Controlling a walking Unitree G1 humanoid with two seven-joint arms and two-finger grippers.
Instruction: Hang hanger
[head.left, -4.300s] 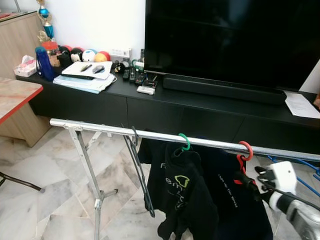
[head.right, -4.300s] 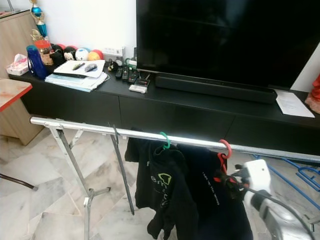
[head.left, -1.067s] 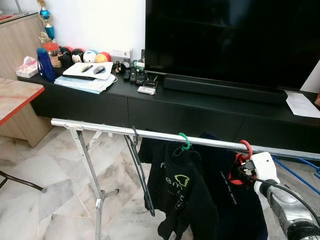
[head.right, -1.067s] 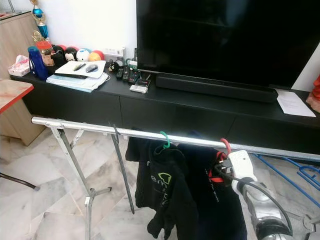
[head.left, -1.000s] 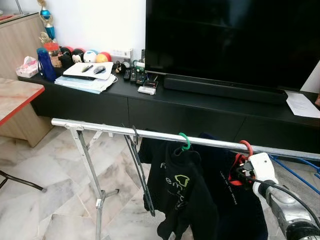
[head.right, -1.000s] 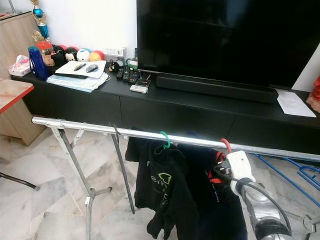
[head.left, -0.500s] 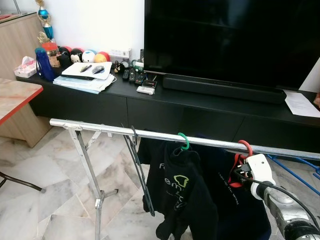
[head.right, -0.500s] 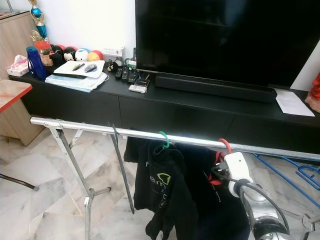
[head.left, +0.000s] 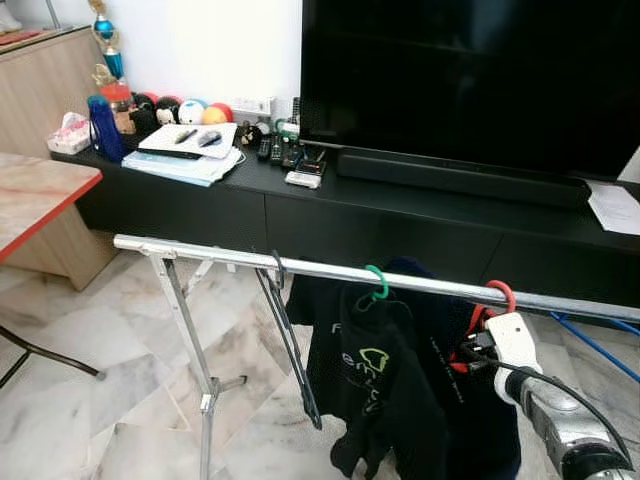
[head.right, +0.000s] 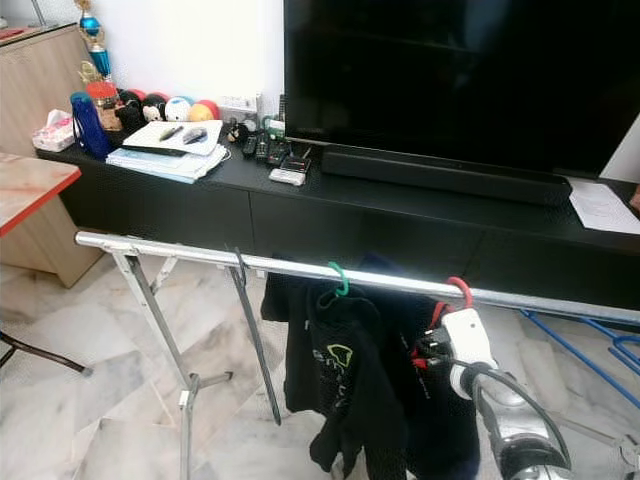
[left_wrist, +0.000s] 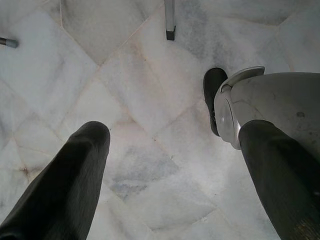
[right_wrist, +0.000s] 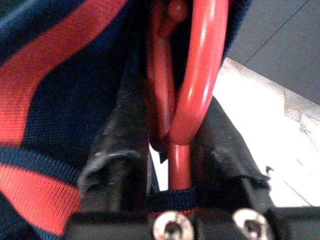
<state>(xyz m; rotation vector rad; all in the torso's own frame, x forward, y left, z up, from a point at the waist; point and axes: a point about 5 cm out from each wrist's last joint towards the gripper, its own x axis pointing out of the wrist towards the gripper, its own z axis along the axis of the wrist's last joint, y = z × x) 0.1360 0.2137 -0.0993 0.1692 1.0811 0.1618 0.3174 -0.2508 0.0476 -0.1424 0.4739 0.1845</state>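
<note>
A red hanger hooks over the silver rail of a drying rack, carrying a dark navy garment with red stripes. My right gripper sits just below the hook. In the right wrist view its black fingers are shut on the red hanger's neck. To the left on the rail, a green hanger holds a black shirt. My left gripper hangs open over the marble floor.
An empty black hanger hangs further left on the rail. Behind the rack stands a black TV console with a large TV. A red-edged table is at the left. Blue hangers hang at the right.
Since the oldest frame my right gripper has come up and in to the red hanger's neck, and it has stayed there over the last second. The camera has shifted slightly.
</note>
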